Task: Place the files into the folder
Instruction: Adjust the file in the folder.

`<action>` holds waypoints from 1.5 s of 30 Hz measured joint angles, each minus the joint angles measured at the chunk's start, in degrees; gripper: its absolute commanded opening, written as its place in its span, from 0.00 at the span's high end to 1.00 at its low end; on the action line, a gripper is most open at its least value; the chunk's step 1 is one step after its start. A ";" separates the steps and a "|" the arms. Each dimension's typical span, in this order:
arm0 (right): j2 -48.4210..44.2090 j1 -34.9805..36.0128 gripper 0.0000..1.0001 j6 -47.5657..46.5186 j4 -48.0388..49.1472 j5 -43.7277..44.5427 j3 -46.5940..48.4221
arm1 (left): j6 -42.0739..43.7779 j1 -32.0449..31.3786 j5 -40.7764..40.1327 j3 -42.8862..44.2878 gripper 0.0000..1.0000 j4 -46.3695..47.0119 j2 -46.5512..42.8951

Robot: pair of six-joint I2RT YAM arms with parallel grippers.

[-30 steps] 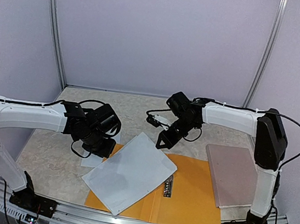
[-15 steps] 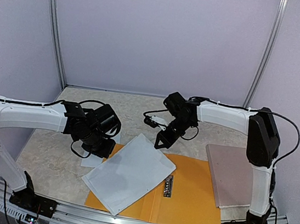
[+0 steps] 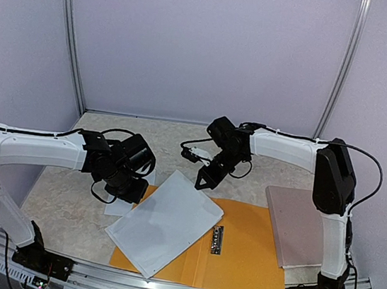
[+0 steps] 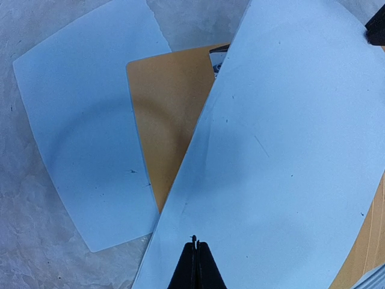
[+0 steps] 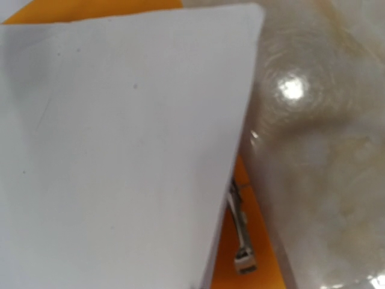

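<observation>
Orange folder (image 3: 250, 255) open; files (image 3: 165, 223) askew over folder's left half; stray sheet (image 4: 84, 150) mostly off folder's left edge; left gripper pressed together, empty; right gripper holding files' edge. Squaring, closing remain.

Matt paper files (image 3: 165, 223), glossy marbled table (image 3: 64, 202)

A flat pinkish-brown board (image 3: 298, 226) is lying on the right side of the stone-look counter (image 3: 65, 199). Pale purple walls (image 3: 206, 46) are standing around it, and thin metal poles (image 3: 73, 36) are running up them.
</observation>
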 measured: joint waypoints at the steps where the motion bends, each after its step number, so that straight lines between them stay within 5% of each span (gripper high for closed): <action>1: 0.22 0.20 1.00 -0.02 -0.15 0.00 0.26 | -0.02 0.00 -0.02 0.00 1.00 0.00 0.00; 45: 0.87 1.81 1.00 4.02 0.20 1.51 0.31 | -0.55 0.15 0.63 0.00 1.00 -0.02 0.87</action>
